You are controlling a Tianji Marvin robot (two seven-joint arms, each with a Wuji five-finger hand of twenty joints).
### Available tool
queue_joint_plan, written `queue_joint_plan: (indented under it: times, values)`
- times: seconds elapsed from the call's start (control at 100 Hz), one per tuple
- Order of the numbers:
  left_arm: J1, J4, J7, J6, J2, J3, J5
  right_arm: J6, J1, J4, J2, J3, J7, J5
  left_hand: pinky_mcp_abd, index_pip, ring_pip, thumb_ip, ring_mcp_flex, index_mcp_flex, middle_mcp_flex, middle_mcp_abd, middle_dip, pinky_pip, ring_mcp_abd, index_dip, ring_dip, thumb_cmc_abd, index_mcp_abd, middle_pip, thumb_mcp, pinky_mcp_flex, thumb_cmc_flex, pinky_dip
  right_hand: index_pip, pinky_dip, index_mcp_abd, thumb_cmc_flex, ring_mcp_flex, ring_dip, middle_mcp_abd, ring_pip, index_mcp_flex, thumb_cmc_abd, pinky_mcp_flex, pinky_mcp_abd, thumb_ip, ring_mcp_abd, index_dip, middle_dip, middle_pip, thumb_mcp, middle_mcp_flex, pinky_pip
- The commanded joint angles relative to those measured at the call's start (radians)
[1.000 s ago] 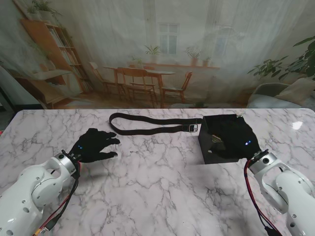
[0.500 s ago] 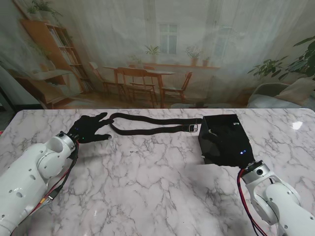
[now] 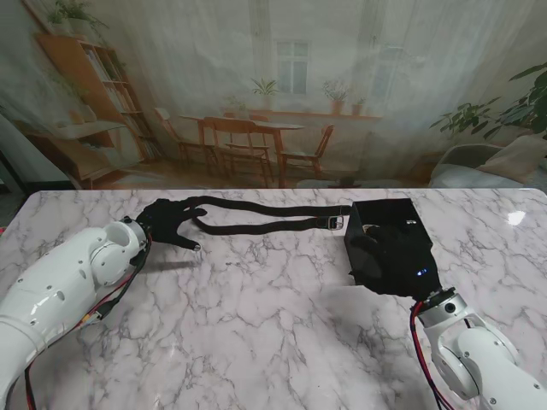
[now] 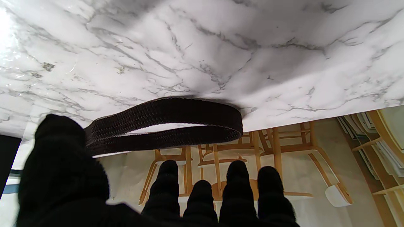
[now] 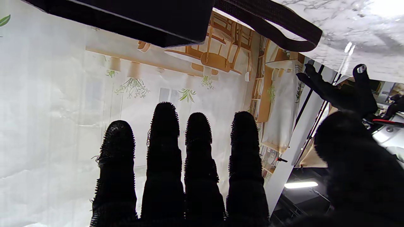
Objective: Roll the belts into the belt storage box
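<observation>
A dark woven belt [image 3: 273, 227] stands on its edge in a long narrow loop across the far middle of the table, its metal buckle [image 3: 335, 222] beside the black storage box [image 3: 383, 211]. My left hand [image 3: 169, 219] hovers at the belt's left looped end [image 4: 164, 123], fingers spread and holding nothing. The thumb [image 4: 60, 164] sits close to the strap, but I cannot tell if it touches. My right hand [image 3: 400, 260] is over the near side of the box, its fingers [image 5: 176, 164] straight and apart. From the right wrist view the box [image 5: 126, 15] and belt [image 5: 277, 31] lie beyond the fingertips.
The marble table [image 3: 273, 316] ends just past the belt, where a printed backdrop of a room [image 3: 282, 94] hangs. My left hand [image 5: 341, 91] also shows in the right wrist view.
My left hand has moved farther from me and to the right, reaching the belt's left end. My right arm has drawn back nearer to me, with the hand still over the box.
</observation>
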Motion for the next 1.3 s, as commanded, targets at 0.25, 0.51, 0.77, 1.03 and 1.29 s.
queue_joint_plan:
  times: [0.25, 0.51, 0.77, 1.03, 1.29]
  values:
    - [-0.063, 0.051, -0.005, 0.067, -0.035, 0.119, -0.054, 0.001, -0.011, 0.014, -0.003, 0.007, -0.020, 0.002, -0.029, -0.038, -0.007, -0.007, -0.051, -0.037, -0.056, 0.003, 0.011, 0.031, -0.033, 0.009, -0.009, 0.015, -0.072, -0.022, 0.011, -0.035, 0.167, 0.011, -0.018, 0.012, -0.017, 0.030, -0.028, 0.010, -0.002, -0.039, 0.011, 0.033, -0.021, 0.039, 0.029, 0.015, 0.024, 0.009, -0.016, -0.024, 0.000, -0.021]
    - [-0.145, 0.173, 0.031, 0.118, -0.074, 0.267, -0.149, -0.002, -0.012, 0.019, -0.004, 0.012, -0.038, 0.005, -0.017, -0.083, -0.013, -0.011, -0.064, -0.087, -0.060, 0.011, -0.004, 0.036, -0.038, -0.030, -0.012, 0.067, -0.042, -0.031, 0.005, -0.049, 0.167, 0.014, -0.018, 0.015, -0.016, 0.032, -0.030, 0.010, -0.001, -0.039, 0.010, 0.039, -0.023, 0.039, 0.030, 0.014, 0.026, 0.011, -0.013, -0.028, -0.002, -0.021]
    - [-0.221, 0.282, 0.051, 0.127, -0.117, 0.395, -0.221, -0.001, -0.008, 0.023, -0.003, 0.010, -0.036, 0.003, 0.004, -0.086, 0.002, -0.013, -0.052, -0.134, -0.055, 0.031, 0.021, 0.060, -0.028, -0.074, 0.003, 0.097, -0.035, -0.015, 0.004, -0.043, 0.186, 0.044, -0.018, 0.016, -0.016, 0.032, -0.032, 0.009, -0.002, -0.039, 0.009, 0.043, -0.024, 0.037, 0.031, 0.013, 0.027, 0.012, -0.011, -0.031, -0.003, -0.023]
    - [-0.267, 0.371, 0.070, 0.124, -0.165, 0.472, -0.284, 0.000, -0.007, 0.028, -0.003, 0.009, -0.044, 0.002, -0.008, 0.024, 0.016, -0.014, -0.061, 0.030, -0.053, 0.037, 0.050, 0.091, -0.023, -0.002, 0.038, 0.140, -0.078, -0.015, 0.003, -0.045, 0.231, 0.088, -0.019, 0.017, -0.015, 0.035, -0.034, 0.009, 0.000, -0.039, 0.005, 0.046, -0.028, 0.038, 0.031, 0.012, 0.028, 0.012, -0.011, -0.033, -0.006, -0.024]
    - [-0.268, 0.401, 0.077, 0.119, -0.180, 0.500, -0.302, 0.006, -0.012, 0.027, -0.003, 0.013, -0.051, 0.001, -0.007, 0.245, 0.016, -0.015, -0.066, 0.183, -0.050, 0.029, 0.080, 0.107, -0.015, 0.199, 0.049, 0.145, -0.098, -0.009, -0.001, -0.047, 0.249, 0.115, -0.019, 0.018, -0.014, 0.037, -0.039, 0.008, -0.002, -0.040, 0.005, 0.044, -0.030, 0.038, 0.032, 0.013, 0.028, 0.012, -0.010, -0.034, -0.007, -0.025]
